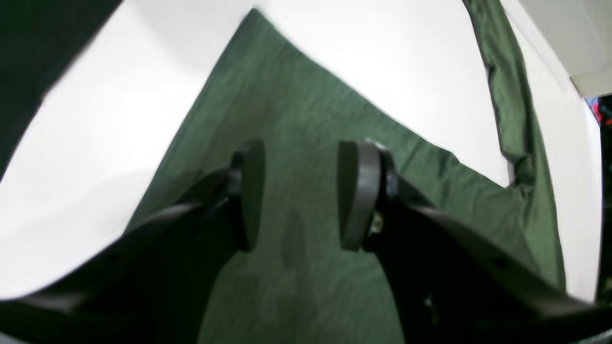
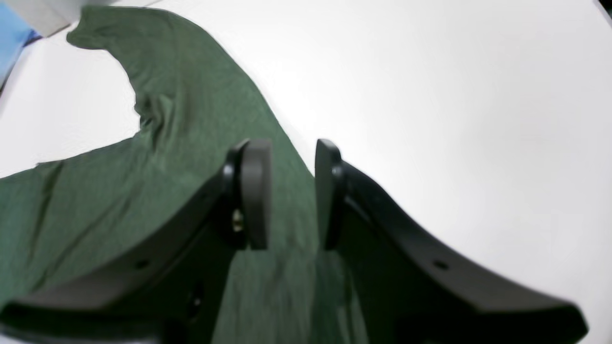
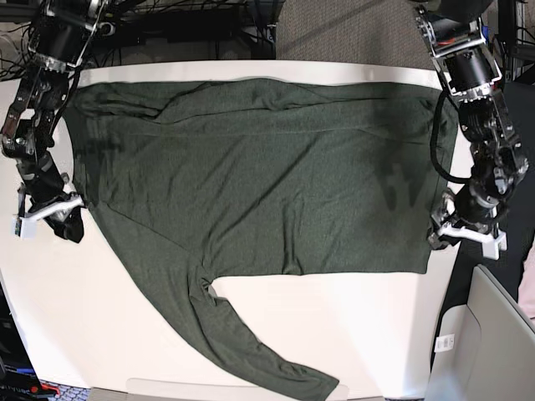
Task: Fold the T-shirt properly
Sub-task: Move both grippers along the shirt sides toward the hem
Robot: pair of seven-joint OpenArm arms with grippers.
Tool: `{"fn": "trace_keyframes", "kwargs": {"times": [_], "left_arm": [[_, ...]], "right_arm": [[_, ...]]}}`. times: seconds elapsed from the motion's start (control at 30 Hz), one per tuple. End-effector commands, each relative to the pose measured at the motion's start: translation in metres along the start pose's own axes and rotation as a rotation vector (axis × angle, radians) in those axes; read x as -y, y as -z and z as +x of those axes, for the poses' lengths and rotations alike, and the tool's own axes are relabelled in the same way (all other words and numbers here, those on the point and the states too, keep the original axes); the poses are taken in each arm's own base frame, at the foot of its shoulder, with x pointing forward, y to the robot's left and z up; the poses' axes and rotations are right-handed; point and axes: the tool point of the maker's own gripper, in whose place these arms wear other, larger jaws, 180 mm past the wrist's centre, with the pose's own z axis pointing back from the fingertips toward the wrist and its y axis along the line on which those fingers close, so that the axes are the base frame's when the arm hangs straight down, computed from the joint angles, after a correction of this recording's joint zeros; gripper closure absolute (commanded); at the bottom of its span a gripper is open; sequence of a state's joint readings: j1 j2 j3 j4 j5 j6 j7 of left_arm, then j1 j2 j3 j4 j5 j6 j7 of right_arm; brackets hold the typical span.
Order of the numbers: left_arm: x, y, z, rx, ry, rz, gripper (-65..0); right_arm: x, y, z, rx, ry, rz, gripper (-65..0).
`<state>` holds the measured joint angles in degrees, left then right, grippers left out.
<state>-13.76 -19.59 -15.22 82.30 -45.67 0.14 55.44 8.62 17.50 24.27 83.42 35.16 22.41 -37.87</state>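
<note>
The dark olive-green T-shirt [image 3: 267, 175] lies spread flat on the white table [image 3: 109, 326], with one long sleeve [image 3: 259, 351] trailing toward the front edge. My left gripper [image 3: 445, 234] hovers at the shirt's right hem corner. In the left wrist view the gripper [image 1: 299, 196] is open with green fabric [image 1: 296, 119] showing between the fingers. My right gripper [image 3: 63, 219] is at the shirt's left edge. In the right wrist view the gripper [image 2: 291, 196] is open over the edge of the fabric [image 2: 181, 110]. Neither holds cloth.
A grey box or lid [image 3: 493, 334] stands off the table's front right corner. Cables and dark equipment [image 3: 192, 21] run behind the table's far edge. Bare white table [image 2: 454, 105] lies beside the shirt.
</note>
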Motion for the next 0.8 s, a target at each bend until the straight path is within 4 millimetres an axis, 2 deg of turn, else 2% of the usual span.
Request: {"fn": "trace_keyframes", "kwargs": {"times": [0.0, 0.13, 0.3, 0.43, 0.63, 0.77], "left_arm": [[0.01, 0.002, 0.021, 0.059, 0.03, -0.023, -24.8], [0.014, 0.021, 0.027, 0.097, 0.045, -0.02, -24.8], [0.003, 0.05, 0.026, 0.113, 0.103, 0.057, -24.9], [-0.006, 0.067, 0.03, 0.144, 0.148, 0.111, -24.9], [-0.029, 0.082, 0.038, 0.171, 0.168, 0.199, -24.9], [-0.048, 0.086, 0.032, 0.187, 0.157, 0.244, -24.9]], "right_arm": [[0.001, 0.003, 0.027, 0.064, -0.018, 0.004, -16.6], [-0.006, 0.024, 0.036, 0.055, -0.02, 0.019, -16.6], [-0.005, 0.042, 0.052, 0.056, -0.036, 0.0, -16.7], [-0.011, 0.055, 0.062, 0.051, -0.049, 0.008, -16.7], [-0.016, 0.058, 0.066, 0.059, -0.051, 0.018, -16.7], [-0.017, 0.058, 0.065, 0.056, -0.049, 0.018, -16.7]]}}
